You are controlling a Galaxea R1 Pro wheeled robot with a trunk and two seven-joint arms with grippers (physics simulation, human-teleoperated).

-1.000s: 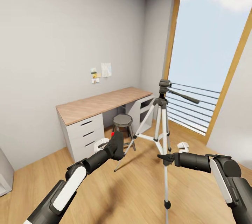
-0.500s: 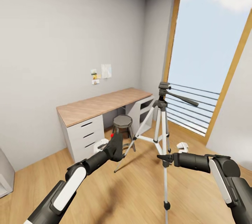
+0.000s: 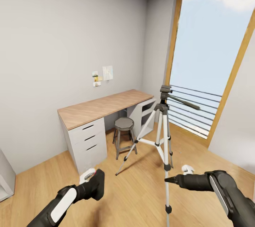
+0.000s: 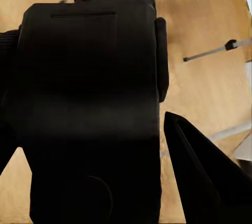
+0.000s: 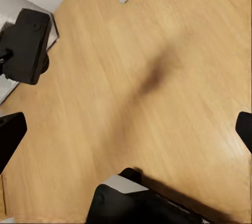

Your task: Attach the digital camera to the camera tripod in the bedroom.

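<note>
Left gripper (image 3: 97, 184) hangs low over the plank floor, clamped on the digital camera (image 4: 89, 108): a small, rigid black box, likely light but smooth-sided, so squeeze its flat faces, clear of the lens. Centre stage, the camera tripod (image 3: 162, 127) stands beside the desk (image 3: 102, 106), spindly and probably easy to tip. Right gripper (image 3: 170, 180) hovers near one leg, fingers spread, empty.
</note>
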